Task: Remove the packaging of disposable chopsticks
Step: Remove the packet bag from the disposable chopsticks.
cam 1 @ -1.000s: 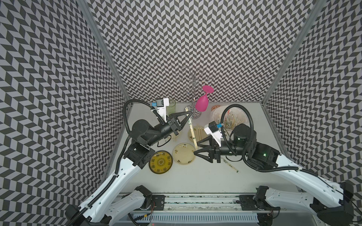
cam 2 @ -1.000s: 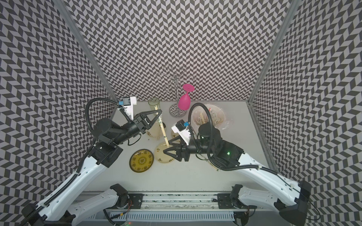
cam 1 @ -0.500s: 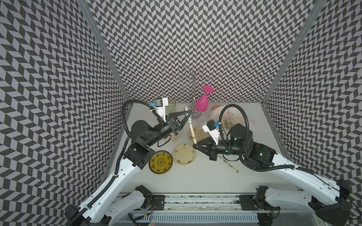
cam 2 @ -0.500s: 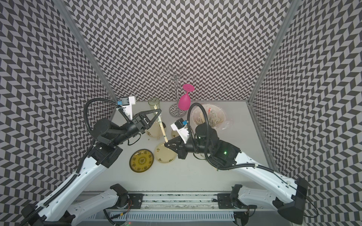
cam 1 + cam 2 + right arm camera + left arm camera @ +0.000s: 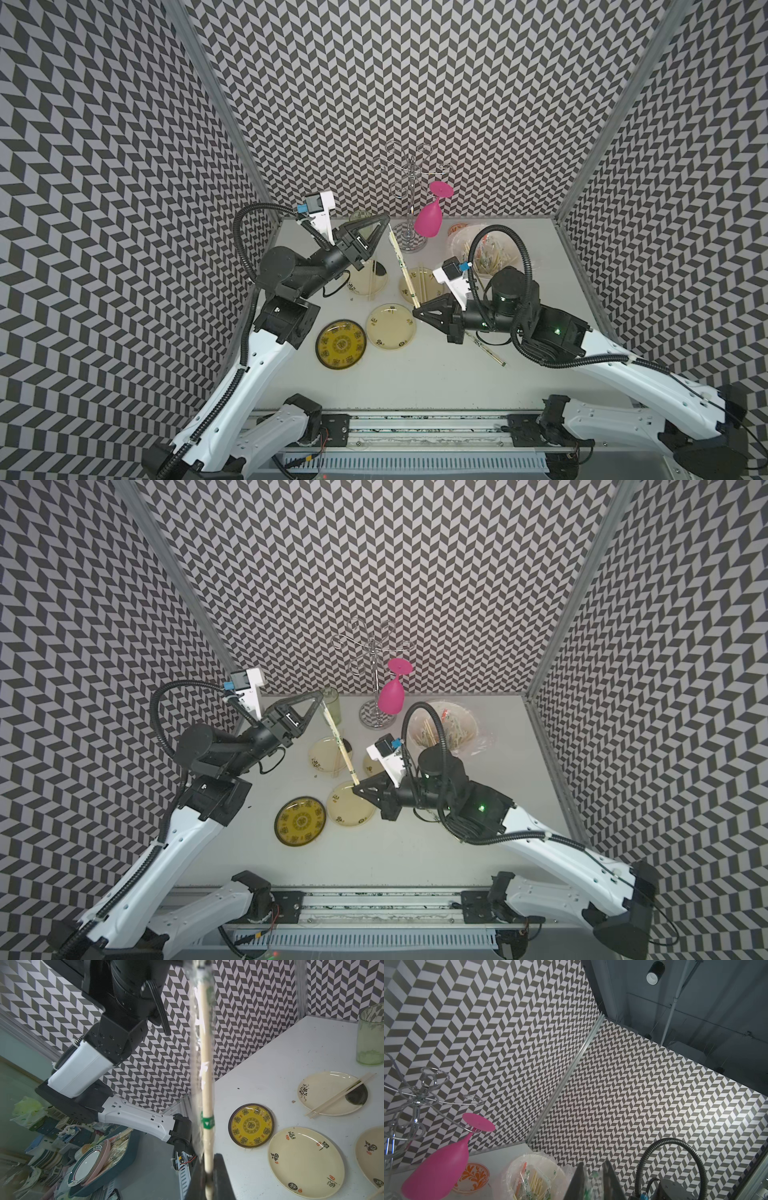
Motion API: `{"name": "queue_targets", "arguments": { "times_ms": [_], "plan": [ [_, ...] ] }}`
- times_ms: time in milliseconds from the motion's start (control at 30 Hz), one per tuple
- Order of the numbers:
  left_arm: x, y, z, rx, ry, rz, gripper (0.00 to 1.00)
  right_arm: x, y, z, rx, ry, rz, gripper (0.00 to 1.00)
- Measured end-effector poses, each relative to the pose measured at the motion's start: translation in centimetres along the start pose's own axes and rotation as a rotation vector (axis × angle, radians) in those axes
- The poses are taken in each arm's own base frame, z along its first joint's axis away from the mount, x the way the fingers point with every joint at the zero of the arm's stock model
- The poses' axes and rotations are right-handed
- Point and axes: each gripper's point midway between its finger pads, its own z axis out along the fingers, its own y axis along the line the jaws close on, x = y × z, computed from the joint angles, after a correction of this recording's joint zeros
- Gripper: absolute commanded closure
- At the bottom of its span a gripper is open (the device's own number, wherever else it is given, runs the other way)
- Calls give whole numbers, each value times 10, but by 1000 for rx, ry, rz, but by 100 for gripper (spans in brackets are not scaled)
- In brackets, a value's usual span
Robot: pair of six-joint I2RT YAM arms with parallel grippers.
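- In both top views, a pair of disposable chopsticks [image 5: 411,296] is seen stretched between the two claws above the middle of the grey desk [image 5: 415,374]. It slants from 11 o'clock down to 5 o'clock.
- The clear packaging [image 5: 400,262] covers most of the pair's length. Its 11 o'clock end is met by the left claw [image 5: 388,216], and the 5 o'clock end of the sticks is clamped by the right claw [image 5: 416,311].
- A yellow plate [image 5: 341,349] lies on the desk at 7 o'clock from the held pair.
- In the left wrist view, the left claw [image 5: 595,1164] is shown with its jaws a narrow gap apart. The green-printed end of the packaging [image 5: 593,1178] sits between them, and whether it is pinched cannot be told.
- A pink goblet [image 5: 438,1169] and a bag-lined white bucket [image 5: 512,1169] are seen beyond it.
- In the right wrist view, the right claw [image 5: 208,1159] is closed tight on the bare tan end of the disposable chopsticks [image 5: 207,1142]. The packaging [image 5: 195,1064] is seen loose around the sticks farther from the claw, past its green band.
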Motion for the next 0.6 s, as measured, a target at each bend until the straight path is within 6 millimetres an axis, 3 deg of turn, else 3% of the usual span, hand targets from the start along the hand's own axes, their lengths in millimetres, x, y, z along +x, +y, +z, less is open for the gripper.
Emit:
{"name": "queue_targets", "arguments": {
  "times_ms": [67, 333, 367, 400, 500, 600],
  "plan": [
    [-6, -3, 3, 20, -7, 6, 100, 2, 0, 0, -4, 6, 2, 100],
    [-17, -4, 5, 42, 9, 38, 97, 1, 1, -1, -3, 0, -1, 100],
    [-19, -2, 3, 30, 5, 50, 74, 0, 1, -2, -3, -2, -1, 100],
    [-22, 1, -1, 15, 2, 70, 42, 0, 2, -2, -3, -4, -2, 100],
    [-26, 1, -9, -10, 0, 98, 22, -2, 4, -4, -8, -10, -5, 100],
    [-19, -10, -13, 46, 30, 95, 21, -2, 7, -5, -27, -7, -7, 100]
  ]
}}
